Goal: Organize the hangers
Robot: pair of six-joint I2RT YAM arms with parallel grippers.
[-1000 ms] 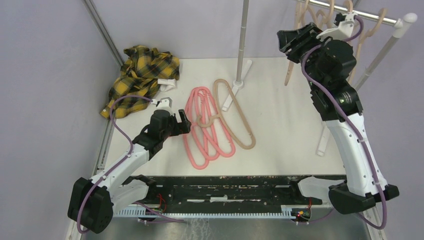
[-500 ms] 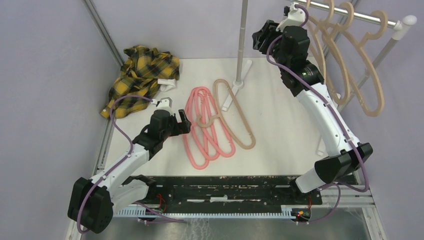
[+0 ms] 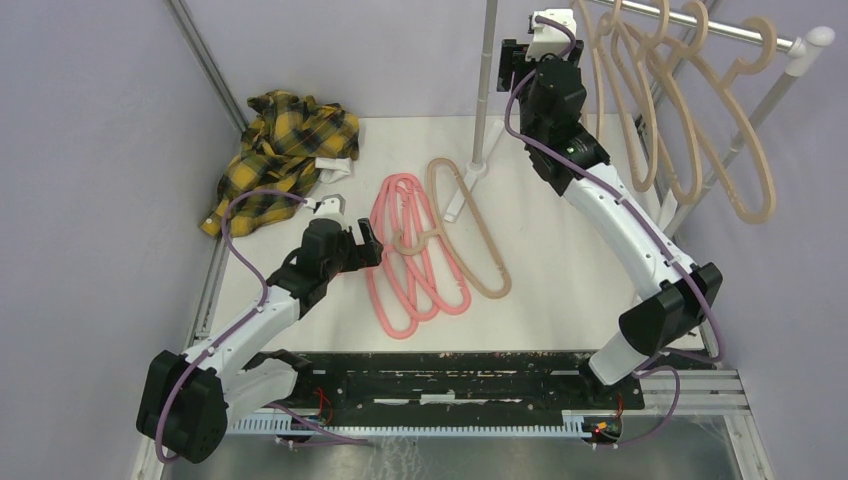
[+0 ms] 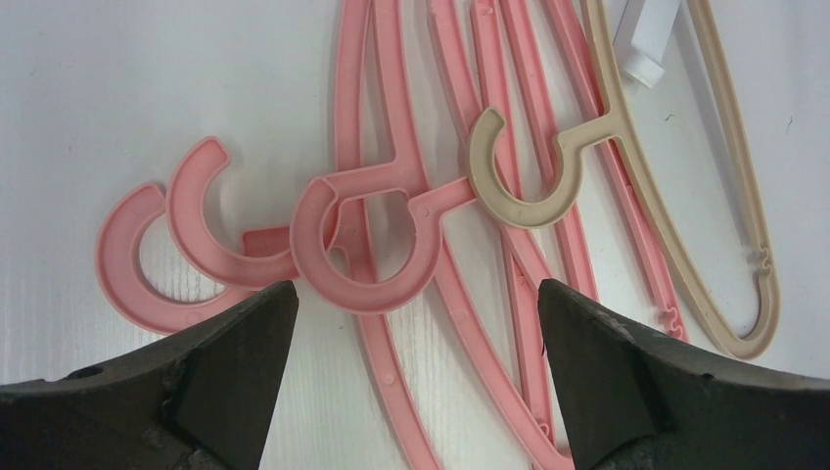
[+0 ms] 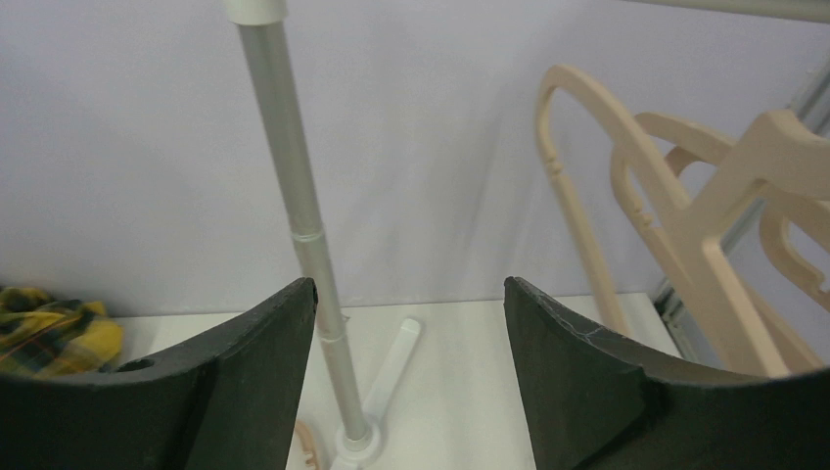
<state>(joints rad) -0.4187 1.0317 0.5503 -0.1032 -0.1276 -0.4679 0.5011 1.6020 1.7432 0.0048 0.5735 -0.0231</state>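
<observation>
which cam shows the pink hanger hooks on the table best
The left wrist view: the pink hooks lie close and sharp. The top external view shows the pink hangers small, their hooks mostly hidden by the left gripper. The right wrist view shows none.

Pale lilac walls (image 3: 100, 150) all round, light even, soft. White table (image 3: 570, 250) beneath right gripper (image 5: 409, 286). Rack's silver upright pole (image 5: 294, 196) just ahead, left of centre — its white foot (image 5: 390, 362) on table. Horizontal rail (image 3: 745, 33) up to gripper's right, white-capped end.
</observation>
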